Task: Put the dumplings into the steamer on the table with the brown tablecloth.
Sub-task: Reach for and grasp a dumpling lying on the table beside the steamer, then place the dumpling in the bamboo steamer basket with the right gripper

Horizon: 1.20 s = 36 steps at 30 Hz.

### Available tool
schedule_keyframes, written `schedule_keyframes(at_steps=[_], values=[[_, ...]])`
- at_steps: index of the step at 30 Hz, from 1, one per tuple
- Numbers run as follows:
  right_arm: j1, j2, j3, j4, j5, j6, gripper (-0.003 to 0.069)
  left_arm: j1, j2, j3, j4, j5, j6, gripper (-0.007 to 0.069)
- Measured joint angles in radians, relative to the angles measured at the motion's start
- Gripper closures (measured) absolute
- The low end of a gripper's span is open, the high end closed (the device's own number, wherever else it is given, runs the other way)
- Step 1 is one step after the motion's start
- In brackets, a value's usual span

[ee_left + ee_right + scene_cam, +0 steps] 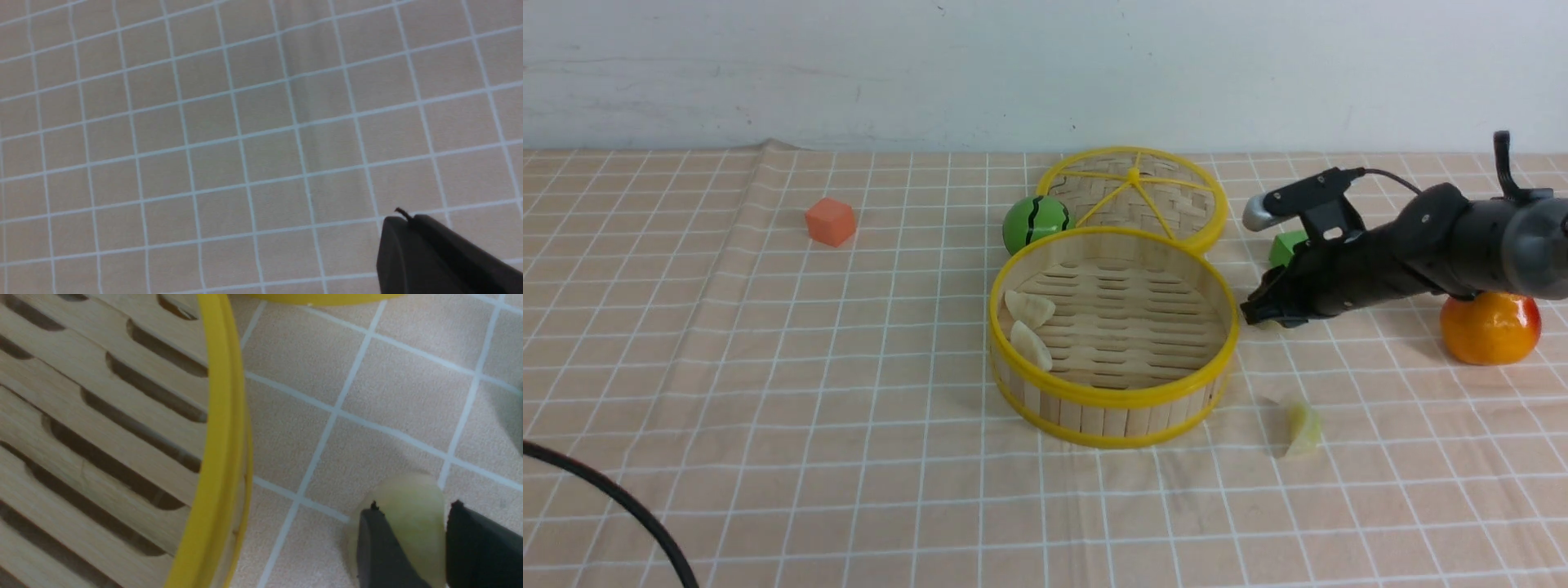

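Steamer (1112, 398), 2 whitish dumplings inside; 1 pale green dumpling (414, 522) flanked by the right gripper's (410, 508) parted fingers, grip unconfirmed, to be pinched gently and lifted above the rim; 1 green dumpling (1304, 429) on gridded tablecloth (849, 457); left gripper closed.

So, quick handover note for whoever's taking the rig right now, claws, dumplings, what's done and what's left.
Left claw: shut, empty, over the tablecloth.
Right claw: fingertips either side of a pale green dumpling beside the bamboo steamer; can't tell if it's gripped.
Done: two whitish dumplings in the steamer.
Left: that green one, plus the other pale green dumpling on the cloth, nearer the robot.
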Motion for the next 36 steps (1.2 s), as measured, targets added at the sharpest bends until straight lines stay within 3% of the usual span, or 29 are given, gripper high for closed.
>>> schedule_keyframes(at_steps=[6,12,18,26,33,36], values=[[-0.002,0.003,-0.025,-0.014,0.048,0.000,0.0454,0.000,-0.054,0.042,0.062,-0.037,-0.077,0.0638],[-0.001,-0.006,-0.094,-0.052,0.207,0.000,0.0459,0.000,-0.109,0.046,0.064,-0.104,-0.096,0.0638],[0.000,-0.100,-0.163,-0.091,0.265,0.000,0.0463,0.000,-0.125,0.056,0.064,-0.134,-0.113,0.0638],[0.075,-0.186,-0.187,0.109,0.351,-0.033,0.0471,0.000,-0.126,0.116,0.063,-0.289,-0.148,0.0638],[0.181,-0.016,-0.187,0.126,0.260,-0.064,0.0465,0.000,-0.126,0.116,0.063,-0.362,-0.194,0.0638],[0.186,0.033,-0.184,0.112,0.212,-0.064,0.0378,0.000,-0.126,0.116,0.063,-0.367,-0.213,0.0638]])
